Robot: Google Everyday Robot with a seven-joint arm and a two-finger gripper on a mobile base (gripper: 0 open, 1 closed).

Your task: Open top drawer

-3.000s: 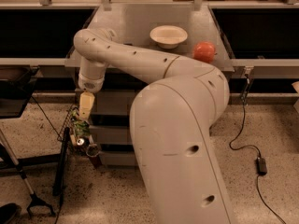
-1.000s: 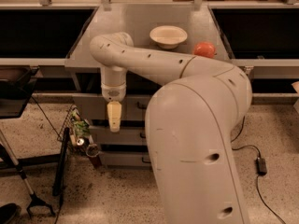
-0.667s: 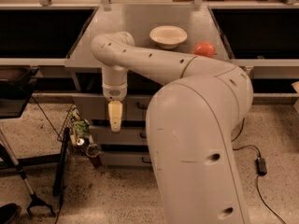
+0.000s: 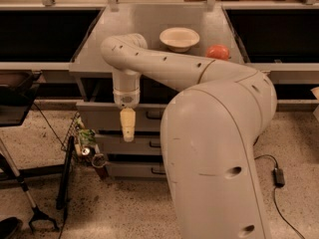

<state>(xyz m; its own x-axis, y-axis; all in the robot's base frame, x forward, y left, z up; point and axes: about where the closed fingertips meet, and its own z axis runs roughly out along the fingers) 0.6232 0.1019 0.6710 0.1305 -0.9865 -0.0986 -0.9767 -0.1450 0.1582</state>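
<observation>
The top drawer (image 4: 99, 117) is the uppermost grey front under the counter, and it stands partly open, pulled out from the cabinet. Its small dark handle (image 4: 153, 114) shows beside my arm. My gripper (image 4: 128, 129) hangs pointing down in front of the cabinet. It is left of the handle and level with the top drawer's lower edge. Its yellowish tip overlaps the gap above the middle drawer (image 4: 142, 144). The bottom drawer (image 4: 132, 170) lies below. My arm hides the right part of all three fronts.
A cream bowl (image 4: 179, 38) and a red-orange round thing (image 4: 218, 52) sit on the grey counter (image 4: 124, 24). A wire basket of clutter (image 4: 82, 137) and a black stand (image 4: 65, 173) are on the floor at left. A cable and adapter (image 4: 278, 176) lie at right.
My gripper swung right from beside the cabinet's left edge to in front of the drawers. Over the last second it shifted only slightly right.
</observation>
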